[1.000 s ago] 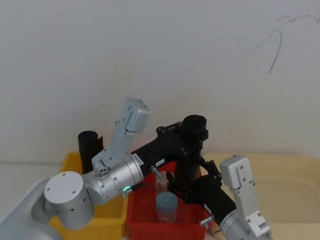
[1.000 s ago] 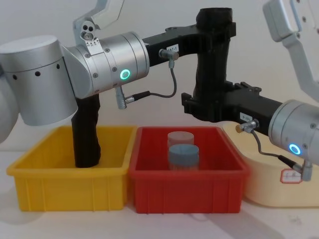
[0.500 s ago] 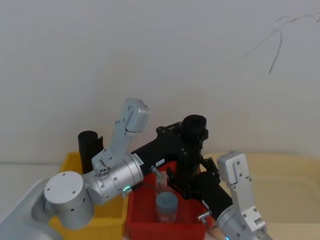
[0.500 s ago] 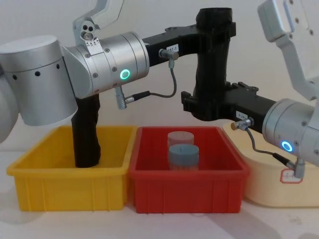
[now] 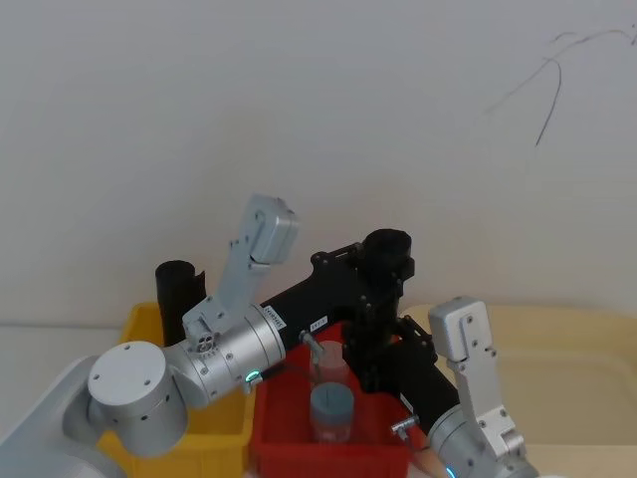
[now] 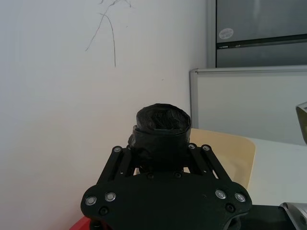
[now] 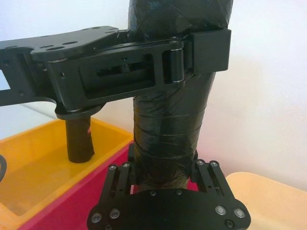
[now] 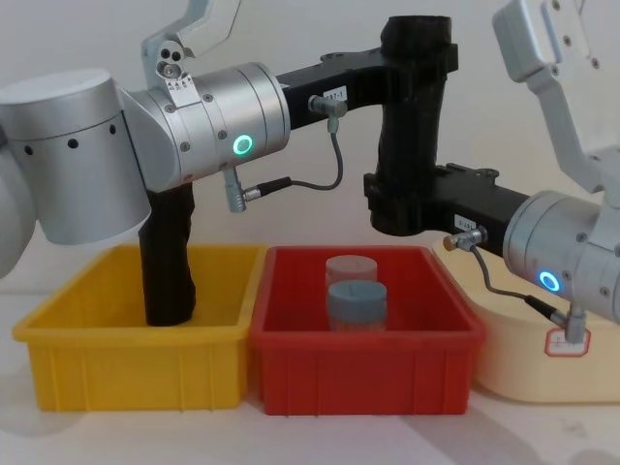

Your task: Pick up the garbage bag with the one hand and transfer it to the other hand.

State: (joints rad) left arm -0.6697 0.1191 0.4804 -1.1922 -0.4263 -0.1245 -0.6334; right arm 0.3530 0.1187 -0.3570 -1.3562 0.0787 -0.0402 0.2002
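At the left of the chest view a yellow bin [image 8: 58, 325] sits on the surface, with a wrinkled black roll [image 8: 167, 262] standing in it. That roll is not the one we want. Above it the big silver left arm reaches across to the middle of the frame. Its left end effector [image 8: 418, 60] is pinching the garbage bag [image 8: 407, 136] just under the wide collar at the top.

The garbage bag is up in the air, in the upper middle of the frame, over the red bin [image 8: 368, 363]. It stands straight up, so its long side runs from top to bottom. It does not touch the two jars [image 8: 356, 298] in the red bin. There is a clear gap below it.

The right end effector [image 8: 399, 205] comes in from the right of the frame. It sits around the bag's bottom end, straight below the left one, with bare bag between the two. In the right wrist view the bag rises out of the middle of it. I cannot tell if it is squeezing the bag yet or just sitting close.

So both are at the same bag, one high and one low. I think the swap is halfway done. The low one must hold tight before the high one lets go, or the bag could drop onto the jars. At the far right is a cream tray [image 8: 513, 373].
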